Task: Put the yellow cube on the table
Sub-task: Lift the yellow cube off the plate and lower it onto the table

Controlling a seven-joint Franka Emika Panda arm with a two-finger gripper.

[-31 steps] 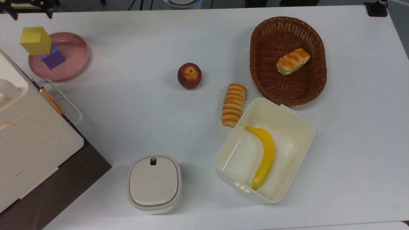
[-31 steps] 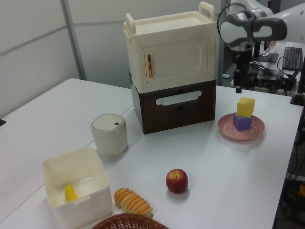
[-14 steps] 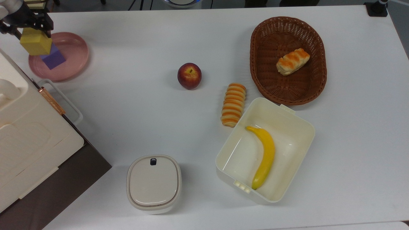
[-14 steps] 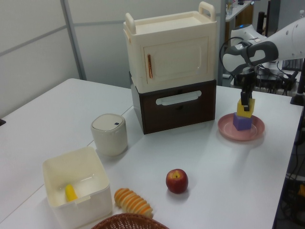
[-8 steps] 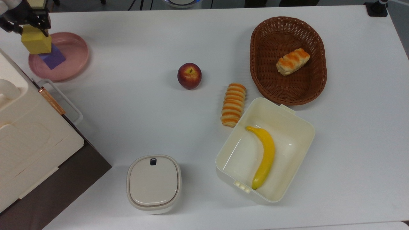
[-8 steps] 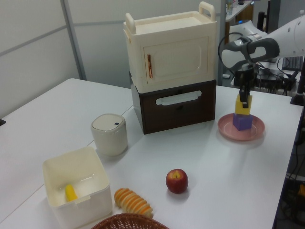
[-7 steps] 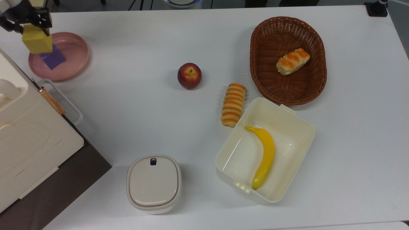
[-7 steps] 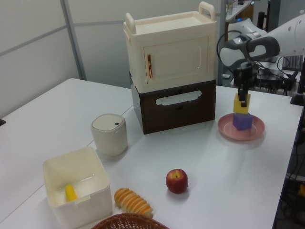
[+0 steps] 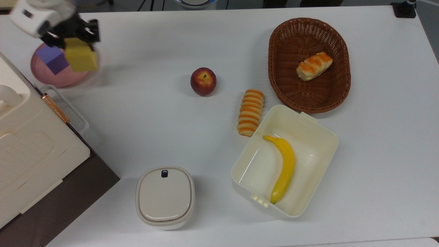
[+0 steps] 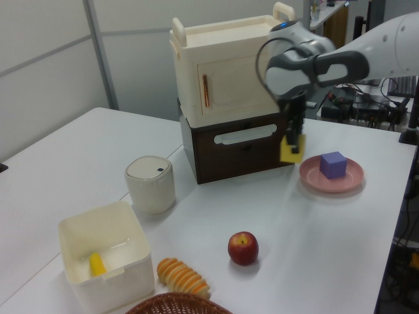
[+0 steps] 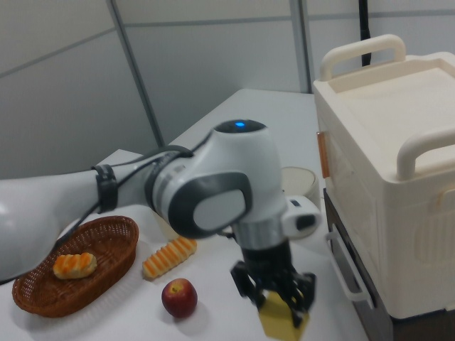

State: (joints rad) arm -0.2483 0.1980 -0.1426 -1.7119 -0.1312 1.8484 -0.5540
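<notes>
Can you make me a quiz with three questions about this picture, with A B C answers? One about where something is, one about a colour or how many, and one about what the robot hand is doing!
1. Where is the banana?
A. in the basket
B. in the white tub
C. on the pink plate

2. What colour is the cube on the pink plate?
A. purple
B. green
C. red

3. What is the gripper doing?
A. holding the apple
B. hanging empty
C. holding the yellow cube

Answers: 1 B, it lies inside the open white tub. 2 A, the purple cube sits there alone. 3 C, the yellow cube is held in the air.
</notes>
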